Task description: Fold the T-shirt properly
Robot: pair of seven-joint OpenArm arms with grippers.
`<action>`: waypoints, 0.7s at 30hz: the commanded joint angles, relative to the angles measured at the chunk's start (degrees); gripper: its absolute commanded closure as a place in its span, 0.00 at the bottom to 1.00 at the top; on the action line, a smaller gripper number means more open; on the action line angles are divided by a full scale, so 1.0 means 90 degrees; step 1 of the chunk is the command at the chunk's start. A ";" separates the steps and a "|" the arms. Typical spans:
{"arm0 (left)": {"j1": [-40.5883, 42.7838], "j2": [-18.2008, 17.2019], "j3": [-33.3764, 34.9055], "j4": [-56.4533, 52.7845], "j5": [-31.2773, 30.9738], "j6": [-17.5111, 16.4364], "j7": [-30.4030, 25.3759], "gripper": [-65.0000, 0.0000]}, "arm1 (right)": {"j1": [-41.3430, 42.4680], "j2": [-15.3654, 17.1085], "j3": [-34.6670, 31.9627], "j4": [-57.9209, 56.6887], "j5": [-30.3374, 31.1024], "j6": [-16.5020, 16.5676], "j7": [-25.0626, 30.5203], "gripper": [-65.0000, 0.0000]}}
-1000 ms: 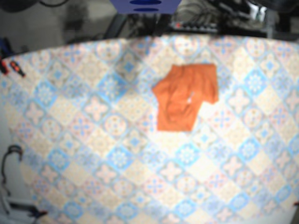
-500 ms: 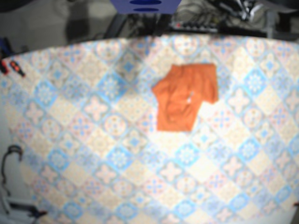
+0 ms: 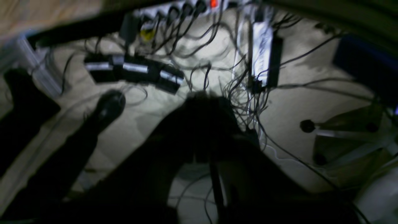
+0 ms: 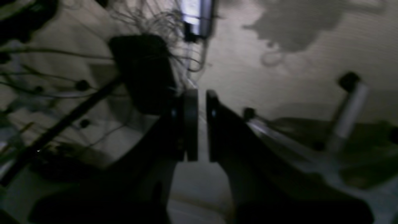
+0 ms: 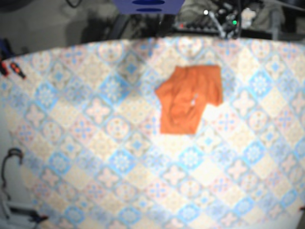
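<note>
Blue-and-cream patterned table (image 5: 71,143): no arm seen over it in base view. Orange shirt (image 5: 188,102): laid flat right of centre, toward far edge; spread out unfolded, a short sleeve on each side, outline uneven. Folding not yet begun; all folds left. Right gripper (image 4: 202,95): pointed at floor, jaws drawn nearly together, nothing between. Left gripper (image 3: 203,105): over cables (image 3: 242,93), dark and blurred; jaws shut. Shirt touched by neither.
</note>
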 commanded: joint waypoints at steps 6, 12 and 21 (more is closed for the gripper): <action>-0.0229 -0.0089 0.0068 -0.0004 -0.0012 0.0012 -0.0020 1.00 | 0.0228 -0.0169 0.0387 -0.0052 0.0089 0.0042 0.0002 0.92; -0.0463 0.0321 0.0078 -0.0014 0.0017 0.0022 0.0009 1.00 | 0.0609 -0.0404 0.1637 -0.0052 0.0391 0.0775 -0.0223 0.92; -0.0864 0.1366 0.0078 -0.0883 0.1336 0.0022 -0.0020 1.00 | 0.1195 -0.0404 0.1862 -0.0052 0.0987 0.1400 -0.0907 0.92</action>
